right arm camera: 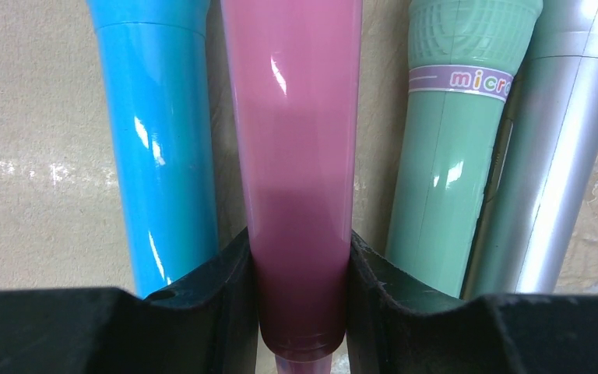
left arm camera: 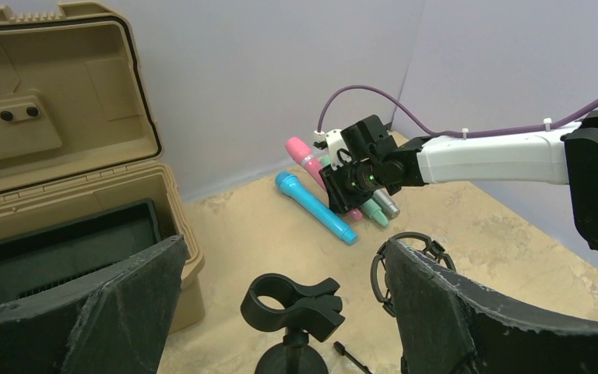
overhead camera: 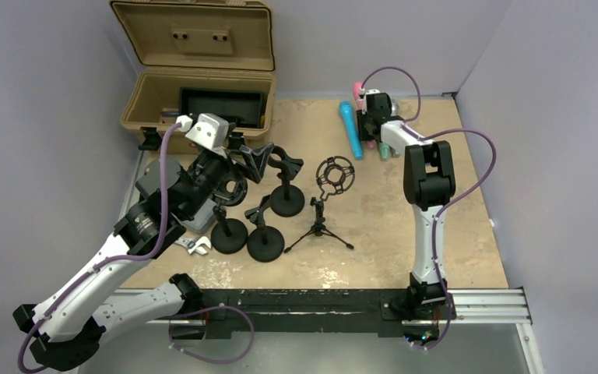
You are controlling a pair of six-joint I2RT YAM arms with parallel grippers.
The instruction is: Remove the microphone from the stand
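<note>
The right gripper (right arm camera: 300,251) clamps the pink microphone (right arm camera: 296,140), which lies beside the blue microphone (right arm camera: 160,140), well right of the tan case (overhead camera: 195,101). The left gripper (left arm camera: 286,243) gapes wide, holding nothing, above the stands (overhead camera: 269,241) in front of that case.

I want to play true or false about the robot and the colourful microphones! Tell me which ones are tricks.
1. The right end effector has a finger on each side of the pink microphone. True.
2. The tan case has its lid shut. False: the lid stands open.
3. The blue microphone is clipped upright in a stand. False: it lies flat on the table, right beside the pink one.
4. The left end effector is open and holds nothing. True.
5. The green microphone lies next to a silver microphone. True.
</note>
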